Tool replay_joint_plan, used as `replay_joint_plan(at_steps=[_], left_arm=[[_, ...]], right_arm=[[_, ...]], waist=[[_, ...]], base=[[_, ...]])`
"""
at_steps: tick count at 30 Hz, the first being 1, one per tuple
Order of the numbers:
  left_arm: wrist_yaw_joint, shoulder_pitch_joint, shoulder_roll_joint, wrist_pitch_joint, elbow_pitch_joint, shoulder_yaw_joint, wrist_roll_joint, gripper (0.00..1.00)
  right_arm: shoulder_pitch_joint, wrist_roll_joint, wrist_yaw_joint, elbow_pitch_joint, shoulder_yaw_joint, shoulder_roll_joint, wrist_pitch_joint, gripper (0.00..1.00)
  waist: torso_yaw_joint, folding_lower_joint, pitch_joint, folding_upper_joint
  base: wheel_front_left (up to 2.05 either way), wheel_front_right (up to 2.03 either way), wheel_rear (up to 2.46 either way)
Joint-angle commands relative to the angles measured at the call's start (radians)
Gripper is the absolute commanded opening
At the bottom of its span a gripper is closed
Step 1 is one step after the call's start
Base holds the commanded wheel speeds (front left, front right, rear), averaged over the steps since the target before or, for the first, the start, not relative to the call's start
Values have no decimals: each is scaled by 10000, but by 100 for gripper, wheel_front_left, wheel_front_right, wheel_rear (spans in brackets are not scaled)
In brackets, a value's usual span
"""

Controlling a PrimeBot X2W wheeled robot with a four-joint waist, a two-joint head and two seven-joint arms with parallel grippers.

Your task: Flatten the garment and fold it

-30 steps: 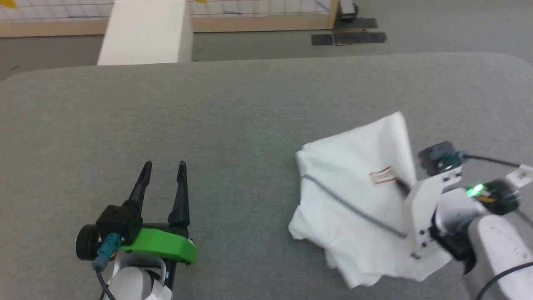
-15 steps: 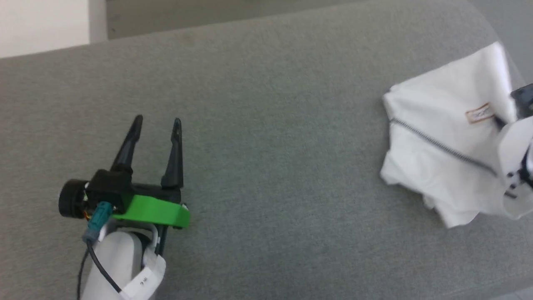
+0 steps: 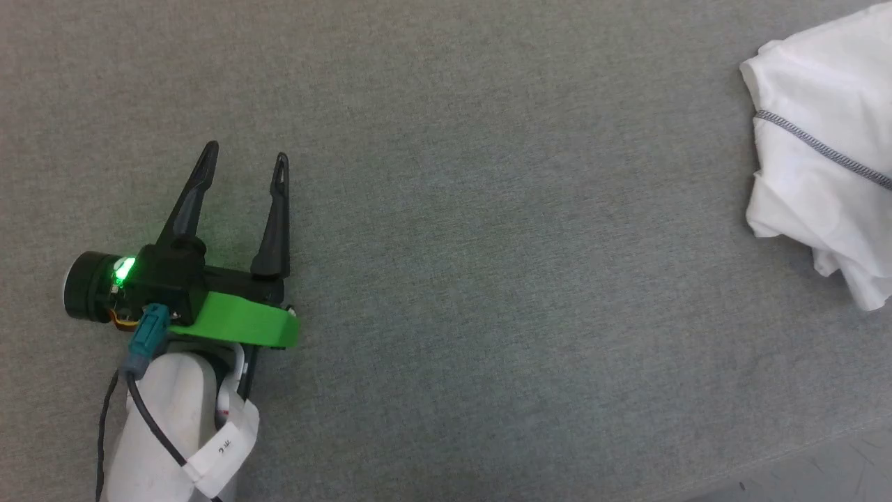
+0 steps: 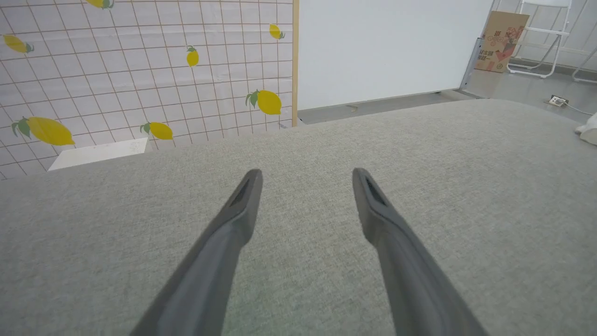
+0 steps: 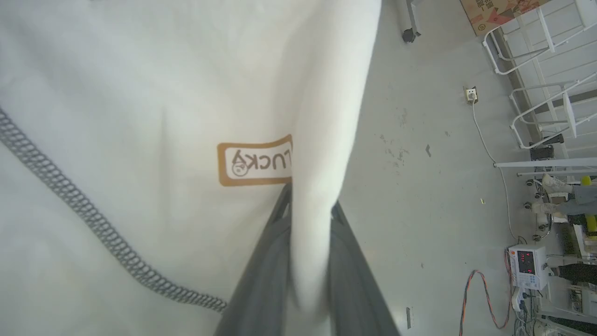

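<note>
A: Noting: right gripper [image 5: 310, 205] clamps a fold of the white thin-fabric, grey-seamed shirt [image 3: 822, 139], bunched upper right.
B: Left gripper [image 3: 245, 152] gapes empty, lower left. Risk: one-handed pull drags it, unflattened.

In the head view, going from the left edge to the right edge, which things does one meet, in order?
left gripper, its jaws apart → bare stretch of the grey table → white garment, cut off by the right edge
</note>
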Motion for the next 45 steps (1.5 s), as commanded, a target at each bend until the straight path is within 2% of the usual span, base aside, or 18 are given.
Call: replay_joint_plan(at_steps=[1, 3, 4, 5, 6, 10, 16, 20, 25, 29, 35, 39, 45], left_arm=[[43, -155, 58, 21, -51, 0, 7, 100], [64, -153, 21, 8, -19, -42, -20, 100], [69, -144, -7, -4, 22, -74, -42, 100], [76, -134, -33, -18, 68, -95, -63, 100], [94, -113, -71, -40, 128, -108, -94, 100], [143, 53, -271, -145, 439, -128, -311, 100], [216, 546, -596, -229, 1012, -97, -735, 100], [262, 980, -775, -236, 1031, -39, -991, 100], [249, 1423, -896, -239, 1207, 10, -1225, 100], [291, 1634, -964, -239, 1372, 51, -1341, 100], [343, 1909, -1025, -240, 1519, 36, -1406, 100], [384, 2066, -1046, -240, 1566, 1, -1438, 100], [440, 2284, -1061, -240, 1672, -21, -1509, 100]], right_arm=[[-249, -168, -19, 154, -116, 60, -114, 0], [-408, -341, -19, 445, -292, 97, -268, 0], [-446, -454, -19, 593, -332, 98, -366, 41], [-462, -522, -19, 714, -378, 98, -420, 76], [-465, -598, -19, 829, -438, 105, -488, 100], [-285, -765, -19, 936, -708, 91, -843, 100], [497, -47, -19, 427, -909, 376, -1945, 100], [1399, 814, -19, -592, -891, 851, -2653, 100], [2886, 1685, -19, -2458, -854, 1554, -3166, 100], [4145, 2015, -19, -3993, -900, 2244, -3345, 100], [5750, 2114, -19, -5660, -1176, 3245, -3622, 100], [6533, 2048, -19, -6203, -1240, 3776, -3823, 100], [7324, 1816, -19, -6369, -1074, 4225, -4124, 100]], waist=[[132, -2, 176, -1], [246, -2, 111, -1], [308, -2, 43, -1], [359, -2, -35, -1], [413, -2, -147, -1], [647, -2, -836, -1], [1035, -2, -2275, -1], [1319, -2, -3099, -1], [1693, -2, -3820, -1], [2014, -2, -4218, -1], [2413, -2, -4603, -1], [2633, -2, -4774, -1], [2874, -2, -4954, -1]], base=[[0, 0, 0], [0, 0, 0], [0, 0, 0], [0, 0, 0], [0, 0, 0], [0, 0, 0], [0, 0, 0], [0, 0, 0], [0, 0, 0], [0, 0, 0], [0, 0, 0], [0, 0, 0], [0, 0, 0]])
